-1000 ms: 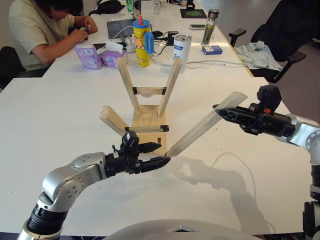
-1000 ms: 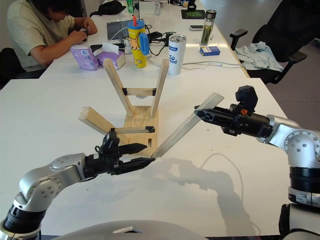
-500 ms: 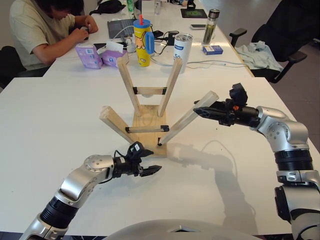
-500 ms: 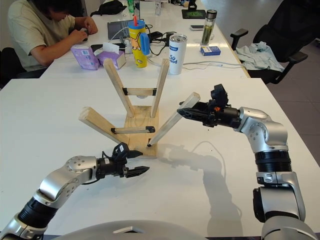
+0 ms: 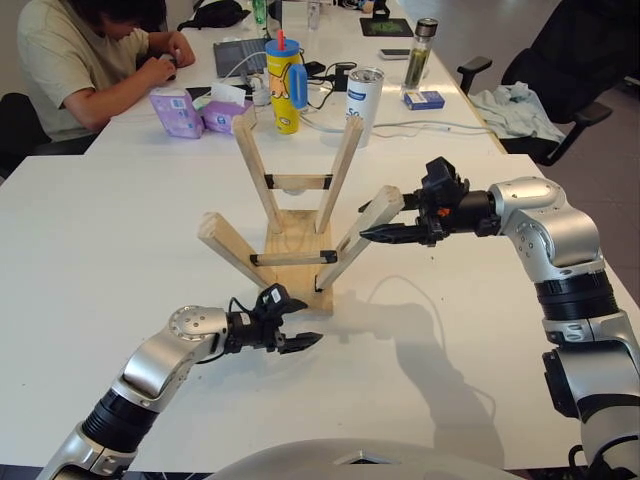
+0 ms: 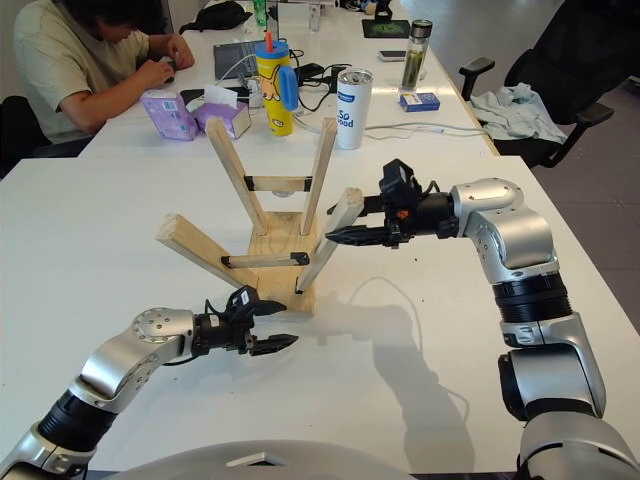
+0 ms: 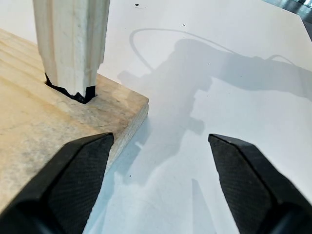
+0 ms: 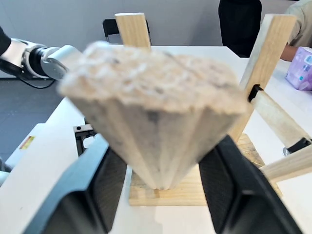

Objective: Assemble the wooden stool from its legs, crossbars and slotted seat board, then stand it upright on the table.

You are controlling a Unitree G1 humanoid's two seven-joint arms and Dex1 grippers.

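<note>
Head stereo downward; wrist cameras near stool (image 5: 298, 236)

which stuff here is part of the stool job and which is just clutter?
Job: seat board; leg held in right gripper; other three legs; crossbars; left gripper, jaws open by the board's corner.
Clutter: yellow cup; white tumbler; tissue boxes; green bottle; blue box.

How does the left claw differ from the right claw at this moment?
The left claw is open and empty; the right claw grips a leg's upper end. The left claw sits low by the seat board's corner; the right claw is raised above the table. Both are black, two-fingered.
</note>
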